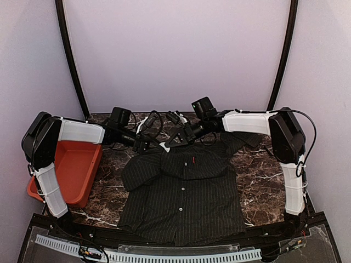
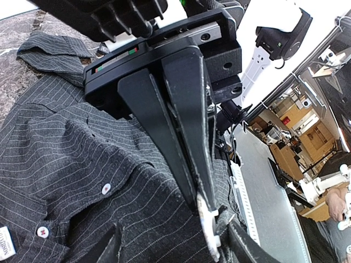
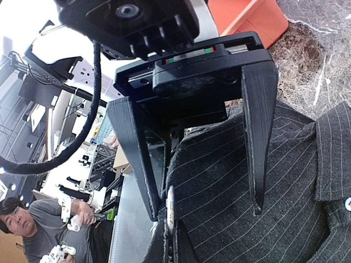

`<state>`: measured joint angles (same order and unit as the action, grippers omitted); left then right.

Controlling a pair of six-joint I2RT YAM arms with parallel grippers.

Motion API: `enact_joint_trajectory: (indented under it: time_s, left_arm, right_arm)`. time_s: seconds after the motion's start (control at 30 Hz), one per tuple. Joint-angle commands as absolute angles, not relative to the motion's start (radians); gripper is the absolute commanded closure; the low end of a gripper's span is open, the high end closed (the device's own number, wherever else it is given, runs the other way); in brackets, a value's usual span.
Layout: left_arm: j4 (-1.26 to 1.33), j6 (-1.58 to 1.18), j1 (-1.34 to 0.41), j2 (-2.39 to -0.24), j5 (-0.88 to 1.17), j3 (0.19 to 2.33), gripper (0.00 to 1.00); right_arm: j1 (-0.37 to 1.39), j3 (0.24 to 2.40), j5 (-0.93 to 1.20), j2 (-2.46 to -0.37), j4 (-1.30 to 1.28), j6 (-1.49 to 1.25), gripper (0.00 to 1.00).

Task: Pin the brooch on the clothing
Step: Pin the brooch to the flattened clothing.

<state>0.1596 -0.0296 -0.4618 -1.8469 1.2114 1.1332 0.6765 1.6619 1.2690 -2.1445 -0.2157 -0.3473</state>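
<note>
The clothing [image 1: 181, 192], a dark pinstriped shirt with white buttons [image 2: 106, 188], lies on the marble table [image 1: 258, 170] with its upper part lifted and bunched up. Both grippers meet at a raised fold of its fabric. The brooch [image 1: 164, 147], a small white disc, stands edge-on against the fabric in the wrist views [image 2: 208, 230] [image 3: 170, 205]. My right gripper [image 1: 171, 141] [image 2: 200, 204] [image 3: 175, 246] is shut on the brooch, its two black fingers pressed together. My left gripper [image 1: 151, 145] [image 2: 173, 244] [image 3: 205, 213] is open, its fingers spread wide over a raised fold of shirt, one finger close beside the brooch.
A red bin [image 1: 77, 164] sits at the table's left edge, beside the left arm. Cables loop from the grippers above the table. A perforated white rail [image 1: 164, 255] runs along the near edge.
</note>
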Motion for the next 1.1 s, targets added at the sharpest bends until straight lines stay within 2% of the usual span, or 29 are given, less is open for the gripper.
enact_joint_trajectory:
  time_s: [0.0, 0.4, 0.87, 1.07]
  left_arm:
    - [0.214, -0.067, -0.457, -1.810, 1.198, 1.117, 0.41]
    - [0.194, -0.060, -0.474, -1.825, 1.162, 1.124, 0.47]
    - [0.139, -0.027, -0.479, -1.818, 1.064, 1.138, 0.61]
    - [0.094, -0.006, -0.480, -1.820, 1.023, 1.153, 0.64]
  right_arm:
    - [0.672, 1.669, 1.304, -2.117, -0.180, -0.362, 1.00]
    - [0.676, 1.667, 1.301, -2.119, -0.166, -0.377, 1.00]
    - [0.685, 1.673, 1.289, -2.114, -0.170, -0.382, 1.00]
    - [0.687, 1.678, 1.286, -2.114, -0.182, -0.376, 1.00]
